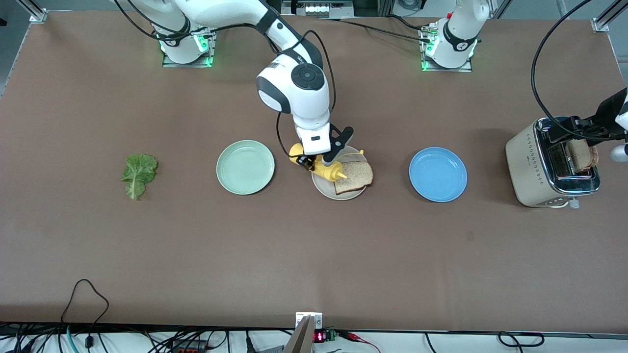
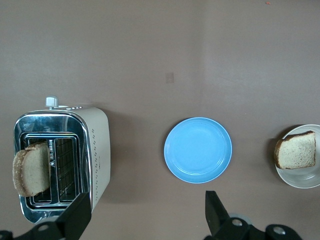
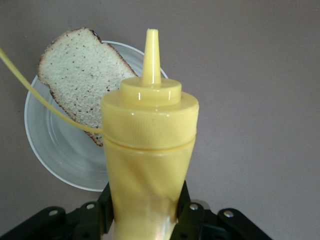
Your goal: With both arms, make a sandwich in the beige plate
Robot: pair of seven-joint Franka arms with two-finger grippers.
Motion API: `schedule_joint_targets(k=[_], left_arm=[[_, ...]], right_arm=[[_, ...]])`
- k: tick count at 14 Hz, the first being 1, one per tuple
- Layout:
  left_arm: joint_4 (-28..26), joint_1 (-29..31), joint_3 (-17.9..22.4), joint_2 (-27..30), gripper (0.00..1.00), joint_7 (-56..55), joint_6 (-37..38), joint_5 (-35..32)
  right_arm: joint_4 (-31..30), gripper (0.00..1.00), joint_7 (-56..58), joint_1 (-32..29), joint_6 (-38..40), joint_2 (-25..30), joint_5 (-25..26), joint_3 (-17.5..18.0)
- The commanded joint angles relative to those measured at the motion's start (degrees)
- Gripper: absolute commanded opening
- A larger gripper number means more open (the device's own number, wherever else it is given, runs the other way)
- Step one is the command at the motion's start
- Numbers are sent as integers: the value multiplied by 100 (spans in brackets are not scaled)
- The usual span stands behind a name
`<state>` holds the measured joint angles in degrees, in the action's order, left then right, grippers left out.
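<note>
— One bread slice (image 1: 354,176) lies on the beige plate (image 1: 327,189), between the mint-green plate (image 1: 245,167) and the blue plate (image 1: 438,174)?
— Yes. The right gripper (image 1: 319,164) clamps a yellow squeeze bottle (image 1: 327,169) above it.
— And the left gripper (image 1: 581,132)?
— Fingers spread wide over the toaster (image 1: 552,169), where a second slice (image 1: 582,155) stands in a slot.

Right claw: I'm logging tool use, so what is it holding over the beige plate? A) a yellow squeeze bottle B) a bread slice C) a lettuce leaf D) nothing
A: the right claw grips a yellow squeeze bottle, nozzle pointing over the bread slice on the beige plate.
</note>
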<state>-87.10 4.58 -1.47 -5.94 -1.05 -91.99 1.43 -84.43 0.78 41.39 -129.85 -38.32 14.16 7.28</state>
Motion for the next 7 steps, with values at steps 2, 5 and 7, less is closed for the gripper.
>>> schedule_joint_targets(k=[2, 5, 7], left_arm=[[-52, 34, -12, 31, 100, 43, -11, -64], [-52, 34, -20, 31, 100, 43, -11, -64], [-52, 34, -12, 31, 100, 43, -3, -64]], right_arm=[[225, 0, -323, 194, 179, -158, 428, -95], [155, 0, -324, 229, 206, -185, 780, -86], [85, 0, -315, 291, 520, -184, 948, -69]])
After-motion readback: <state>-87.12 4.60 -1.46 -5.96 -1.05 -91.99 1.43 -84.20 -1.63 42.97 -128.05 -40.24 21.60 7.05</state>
